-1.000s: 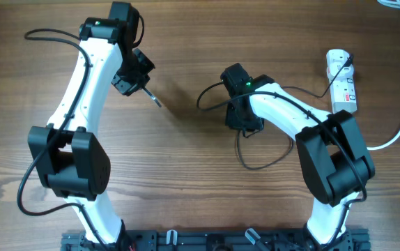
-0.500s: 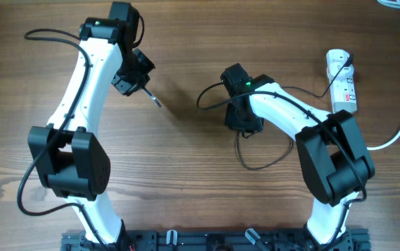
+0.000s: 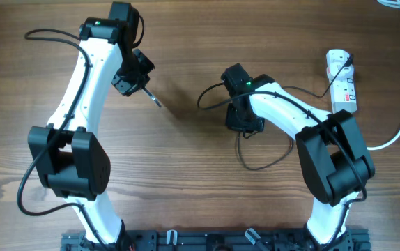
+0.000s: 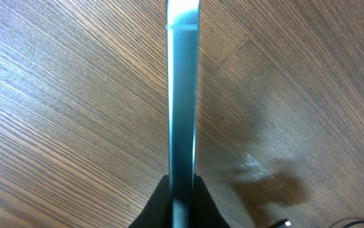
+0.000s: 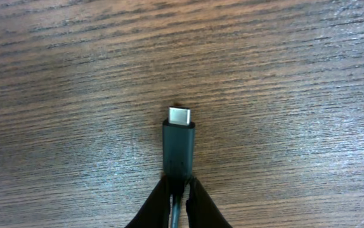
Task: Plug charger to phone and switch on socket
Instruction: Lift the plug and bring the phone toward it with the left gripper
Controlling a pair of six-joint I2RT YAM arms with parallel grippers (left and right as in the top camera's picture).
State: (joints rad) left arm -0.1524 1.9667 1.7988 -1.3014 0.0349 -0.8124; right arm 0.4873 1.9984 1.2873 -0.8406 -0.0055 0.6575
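Left fingers (image 4: 155,213) still tight on phone (image 4: 183,95), right fingers (image 5: 151,208) now closing on charger (image 5: 179,144).

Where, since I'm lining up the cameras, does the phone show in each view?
Overhead: the phone juts edge-on from the left gripper, upper left of centre.
Left wrist: edge-on up the middle, pinched at the bottom.
Right wrist: not in it; only the charger shows.
Shared landmark: the wood-grain table.
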